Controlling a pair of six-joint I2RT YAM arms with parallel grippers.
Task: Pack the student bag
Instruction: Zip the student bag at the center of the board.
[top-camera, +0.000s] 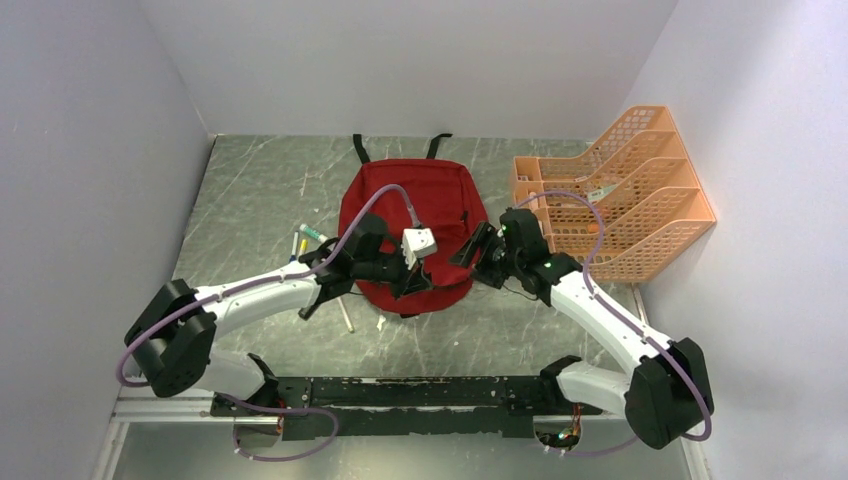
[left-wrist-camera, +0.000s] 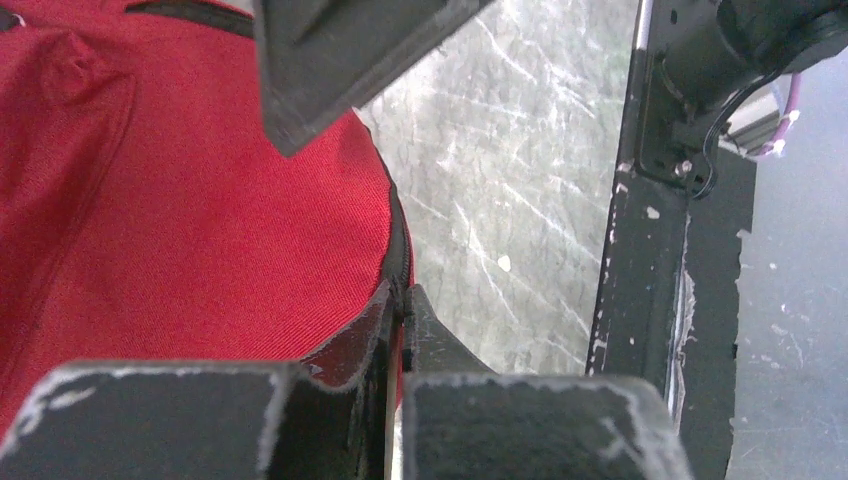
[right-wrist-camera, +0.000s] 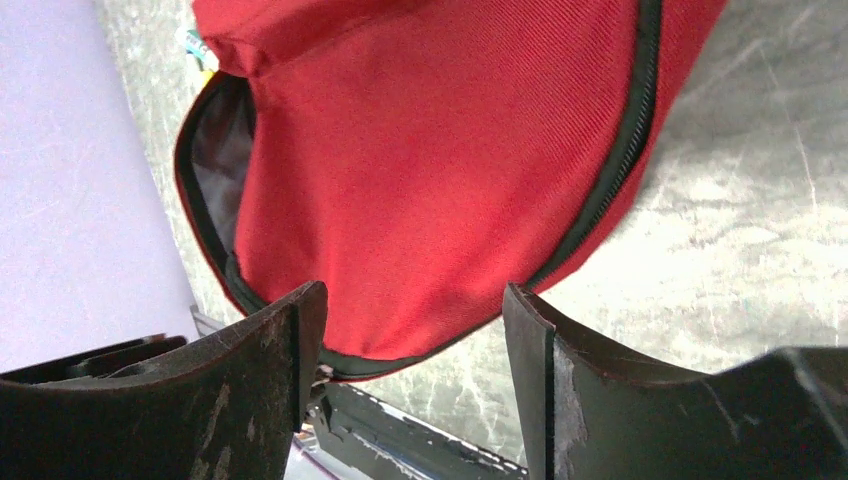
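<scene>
While the zipper rim (left-wrist-camera: 398, 265) of the student bag (right-wrist-camera: 430, 170) is pinched in the closed left gripper (left-wrist-camera: 400, 315), the mouth is best held taut. The bag lies just ahead of the right gripper (right-wrist-camera: 412, 298), whose jaws are parted and empty, so the facing rim should be taken squarely.

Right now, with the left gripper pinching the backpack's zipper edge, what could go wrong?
1. The left gripper clamps only a thin strip of zipper edge on the red backpack; a pull could slip it free.
2. The right gripper stands open and empty, facing the zipper rim; closing askew might bunch cloth instead of catching the rim.
</scene>
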